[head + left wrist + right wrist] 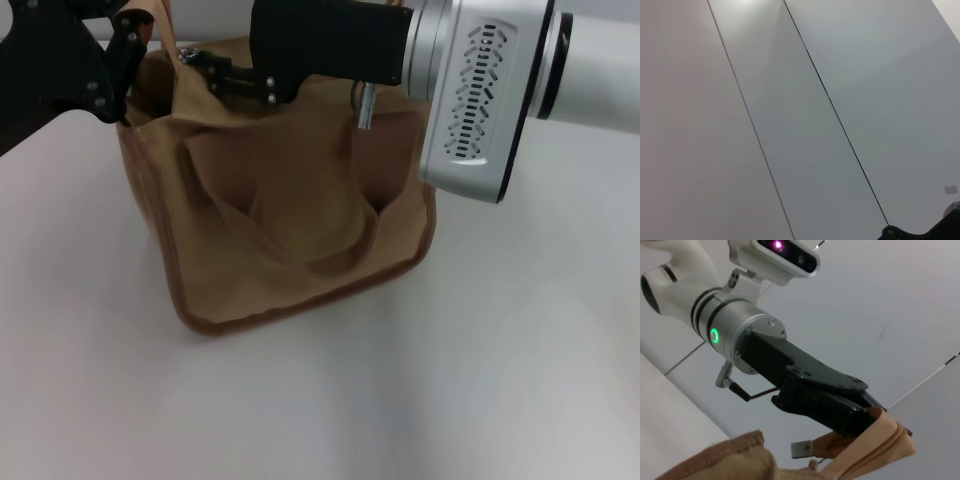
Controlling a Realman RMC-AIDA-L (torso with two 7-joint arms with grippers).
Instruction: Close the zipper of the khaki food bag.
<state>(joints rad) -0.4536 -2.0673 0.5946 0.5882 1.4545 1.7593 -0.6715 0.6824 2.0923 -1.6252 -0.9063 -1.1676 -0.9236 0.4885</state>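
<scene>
The khaki food bag [290, 230] stands on the white table, its strap handle hanging down the near side. My left gripper [132, 45] is at the bag's top left corner. The right wrist view shows that left gripper [871, 416] shut on the khaki fabric at the zipper's end. There the zipper [884, 445] runs along the raised fabric, and a small silver pull [801, 449] hangs just beside it. My right gripper [205, 62] reaches in from the right over the bag's top, its tips near the left end. In the head view the right arm hides the zipper.
The white table [480, 380] spreads around the bag. My right arm's large silver wrist [480, 90] hangs over the bag's right end. The left wrist view holds pale wall panels [800, 120] and a bit of the black gripper.
</scene>
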